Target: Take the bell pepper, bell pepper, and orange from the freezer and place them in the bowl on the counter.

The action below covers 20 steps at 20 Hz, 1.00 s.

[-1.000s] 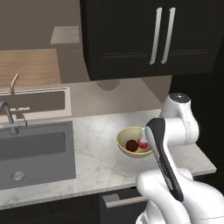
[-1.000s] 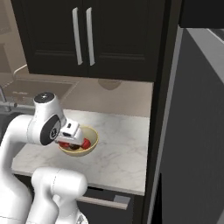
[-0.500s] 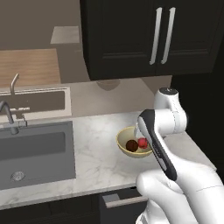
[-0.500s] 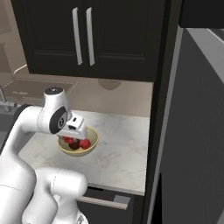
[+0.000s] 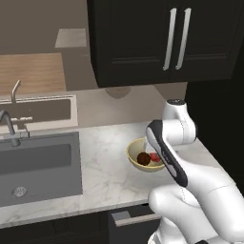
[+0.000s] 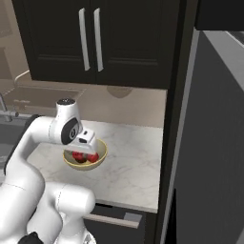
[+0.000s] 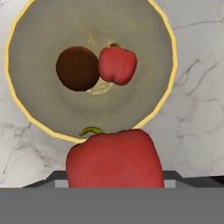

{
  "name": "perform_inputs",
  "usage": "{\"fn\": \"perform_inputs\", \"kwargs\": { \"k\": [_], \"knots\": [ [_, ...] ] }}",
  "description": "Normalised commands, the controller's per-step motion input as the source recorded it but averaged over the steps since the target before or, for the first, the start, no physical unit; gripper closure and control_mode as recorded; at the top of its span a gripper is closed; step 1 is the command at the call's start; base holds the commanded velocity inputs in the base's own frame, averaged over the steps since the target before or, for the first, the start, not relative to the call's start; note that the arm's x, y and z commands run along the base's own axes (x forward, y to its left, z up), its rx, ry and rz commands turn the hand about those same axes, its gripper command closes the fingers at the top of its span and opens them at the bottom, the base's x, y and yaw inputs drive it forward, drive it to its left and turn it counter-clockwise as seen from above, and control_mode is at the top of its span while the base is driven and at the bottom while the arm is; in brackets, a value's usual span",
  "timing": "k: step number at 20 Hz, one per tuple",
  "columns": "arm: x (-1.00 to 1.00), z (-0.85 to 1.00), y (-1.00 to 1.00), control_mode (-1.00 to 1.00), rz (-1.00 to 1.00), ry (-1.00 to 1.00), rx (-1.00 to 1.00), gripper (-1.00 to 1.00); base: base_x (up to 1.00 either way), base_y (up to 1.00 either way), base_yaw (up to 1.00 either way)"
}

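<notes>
On the marbled counter (image 5: 105, 176) stands the pale-yellow bowl (image 7: 173, 65), also seen as bowl (image 6: 97, 163) and bowl (image 5: 132, 159). Inside it lie the dark brownish orange (image 7: 78, 68) and one red bell pepper (image 7: 117, 64), side by side and touching. The orange (image 5: 144, 158) sits left of that pepper (image 5: 155, 157) in the left base view. My gripper (image 6: 85, 148) hangs just above the bowl's near rim, shut on the second bell pepper (image 7: 114, 159), which hides the fingertips in the hand view.
A sink (image 5: 38, 162) with a faucet (image 5: 9, 126) takes up the counter's left end. Dark upper cabinets (image 5: 176, 43) hang over the back. A drawer (image 5: 133, 217) below the counter stands closed. The freezer's tall grey panel (image 6: 209, 133) rises at the right.
The arm has swung its upper joints left and up while the hand stays over the bowl. The pepper remains held in the shut jaws.
</notes>
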Motion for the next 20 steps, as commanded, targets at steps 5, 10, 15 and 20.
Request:
{"fn": "perform_inputs", "kwargs": {
  "k": [5, 10, 15, 20],
  "knots": [
    [0.18, -0.25, 0.00, -1.00, 0.00, 0.06, 0.00, 1.00, 0.00, 0.00, 0.00],
    [0.22, -0.22, 0.01, -1.00, 0.00, 0.14, 0.00, 1.00, 0.00, 0.00, 0.00],
    [0.39, -0.21, 0.00, -1.00, 0.00, 0.08, 0.00, 1.00, 0.00, 0.00, 0.00],
    [0.47, -0.18, 0.04, -1.00, 0.00, 0.08, 0.00, 1.00, 0.00, 0.00, 0.00]
  ]
}}
